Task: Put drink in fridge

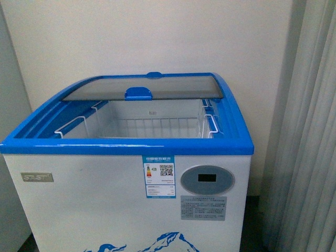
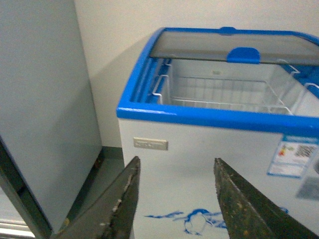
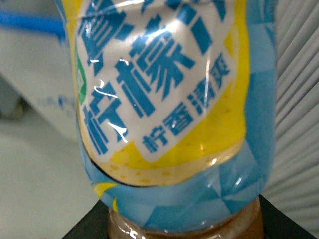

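Clamping the drink (image 3: 164, 99), the right hand (image 3: 183, 226) hangs near the fridge (image 1: 79, 205).

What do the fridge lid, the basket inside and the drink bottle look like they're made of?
Lid: likely glass, see-through and curved; its handle looks like glossy blue plastic. Basket: white coated wire, thin grid bars. Drink bottle: probably clear plastic; its wrinkled film label glints.

Tall plain grey cabinet (image 2: 45, 114) against a cream wall (image 1: 157, 37), pale pleated curtain (image 1: 310, 131) off to the right.
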Motion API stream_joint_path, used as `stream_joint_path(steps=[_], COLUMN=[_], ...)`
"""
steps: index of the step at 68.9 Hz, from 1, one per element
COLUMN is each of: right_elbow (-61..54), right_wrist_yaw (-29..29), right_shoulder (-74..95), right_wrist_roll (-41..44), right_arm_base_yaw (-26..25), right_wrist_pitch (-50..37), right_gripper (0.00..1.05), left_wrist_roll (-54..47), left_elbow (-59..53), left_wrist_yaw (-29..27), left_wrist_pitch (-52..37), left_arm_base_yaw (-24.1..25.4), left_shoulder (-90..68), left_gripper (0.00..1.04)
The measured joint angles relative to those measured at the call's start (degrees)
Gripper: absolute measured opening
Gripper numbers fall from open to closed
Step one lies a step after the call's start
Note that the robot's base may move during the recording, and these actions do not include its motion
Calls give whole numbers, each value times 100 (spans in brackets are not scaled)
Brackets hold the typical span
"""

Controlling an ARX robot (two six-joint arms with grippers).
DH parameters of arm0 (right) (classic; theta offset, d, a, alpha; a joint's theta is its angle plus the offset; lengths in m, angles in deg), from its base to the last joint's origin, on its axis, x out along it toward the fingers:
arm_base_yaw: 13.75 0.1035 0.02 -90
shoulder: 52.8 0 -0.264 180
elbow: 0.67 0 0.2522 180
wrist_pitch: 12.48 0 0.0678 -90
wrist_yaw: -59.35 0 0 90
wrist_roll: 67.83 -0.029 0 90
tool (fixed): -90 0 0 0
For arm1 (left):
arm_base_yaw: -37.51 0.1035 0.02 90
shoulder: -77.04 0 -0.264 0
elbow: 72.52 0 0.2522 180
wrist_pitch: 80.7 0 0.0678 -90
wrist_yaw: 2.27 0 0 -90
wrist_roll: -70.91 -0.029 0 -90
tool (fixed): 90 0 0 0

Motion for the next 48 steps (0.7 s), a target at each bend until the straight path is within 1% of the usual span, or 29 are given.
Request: stream_joint_path(steps=[2, 3, 4, 6, 8, 9, 13, 14, 15, 16, 17, 21, 26, 28, 32, 37, 45, 48], right_elbow=[0, 0, 2, 70, 181, 278, 531, 693, 774, 857, 1021, 1375, 2299, 2625, 3086, 3860, 4699, 4894], right_wrist_yaw=[-4, 4, 33, 273, 448, 623, 898, 997, 1040, 1088, 1187, 1368, 1576, 1692, 1851, 2192, 2688, 2817], right_shoulder=[162, 330, 435, 846, 1193, 1443, 1939, 2238, 2391, 2538, 2828, 3392, 4603, 4992, 5506, 6323, 7265, 7495], right_wrist_roll=[402, 713, 793, 1480, 1818, 2096, 2608, 2914, 3034, 3086, 3377, 3853, 4833, 5104, 5355, 5624, 5799, 5823], right_arm_base_yaw=[2, 24, 39, 142, 254, 332, 516, 621, 673, 728, 837, 1069, 1552, 1700, 1869, 2090, 2247, 2280], right_wrist_pitch=[-7, -87, -166, -555, -894, -1123, -1554, -1744, -1832, -1917, -2063, -2249, -2354, -2365, -2315, -2201, -2157, -2164], right_gripper=[41, 41, 41, 41, 41, 41, 41, 41, 41, 41, 41, 41, 41, 41, 41, 41, 41, 41], left_wrist_roll=[0, 0, 0, 2, 2, 2, 0, 0, 9, 22, 9, 15, 15, 15, 15, 15, 15, 15], left_elbow=[-61, -116, -136, -221, -260, -282, -319, -341, -352, -363, -387, -435, -538, -564, -595, -634, -697, -765], left_wrist_yaw=[-4, -11, -20, -37, -31, -22, -17, -17, -17, -17, -22, -20, -20, -20, -22, -22, -20, -22], left_wrist_pitch=[22, 48, 57, 105, 140, 164, 219, 247, 262, 278, 310, 380, 533, 584, 658, 791, 966, 870], left_arm_base_yaw=[0, 0, 0, 15, 13, 13, 11, 11, 11, 11, 11, 11, 11, 11, 11, 11, 11, 11], left_shoulder=[87, 144, 173, 306, 402, 470, 592, 649, 680, 710, 769, 876, 1113, 1185, 1292, 1475, 1727, 1749], left_gripper=[35, 32, 30, 23, 18, 14, 7, 4, 2, 2, 3, 3, 3, 3, 3, 3, 3, 3])
